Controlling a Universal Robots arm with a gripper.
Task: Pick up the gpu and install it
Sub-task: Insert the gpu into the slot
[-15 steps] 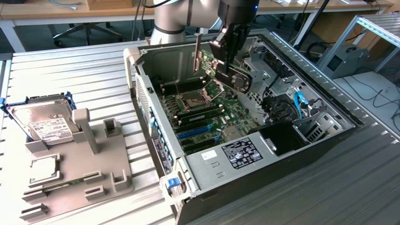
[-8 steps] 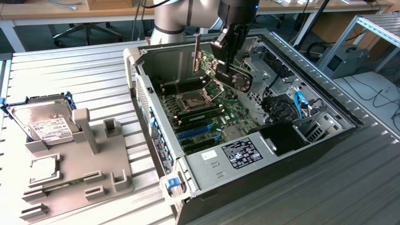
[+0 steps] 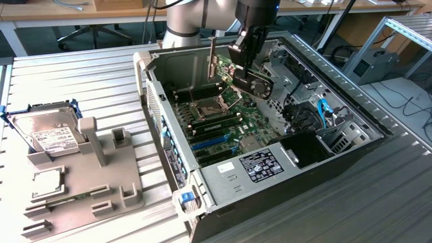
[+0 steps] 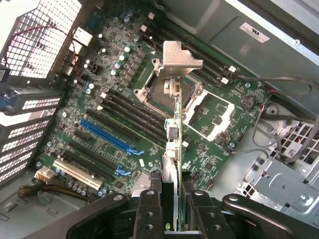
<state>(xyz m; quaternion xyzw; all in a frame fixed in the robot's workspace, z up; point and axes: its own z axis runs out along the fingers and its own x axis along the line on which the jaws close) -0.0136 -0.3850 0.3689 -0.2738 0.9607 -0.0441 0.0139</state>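
My gripper (image 3: pixel 242 59) hangs over the open computer case (image 3: pixel 378 126), shut on the gpu (image 3: pixel 258 83). The gpu is a dark card with a round fan, and its silvery bracket (image 3: pixel 212 55) points up toward the exterior view's left. It hangs above the motherboard (image 3: pixel 223 126), clear of it, over the CPU socket area. In the wrist view the gpu (image 4: pixel 174 144) is edge-on between my two black fingers (image 4: pixel 149 211), and its bracket (image 4: pixel 180 57) is at the far end. Blue expansion slots (image 4: pixel 107 137) lie on the motherboard to one side of the card.
A silver hard drive (image 3: pixel 42 130) stands in a grey fixture plate (image 3: pixel 81 172) at the exterior view's left, with a small square CPU chip (image 3: pixel 47 183) nearby. Case walls, the drive cage (image 4: pixel 35 45) and loose cables (image 3: pixel 324 114) surround the motherboard.
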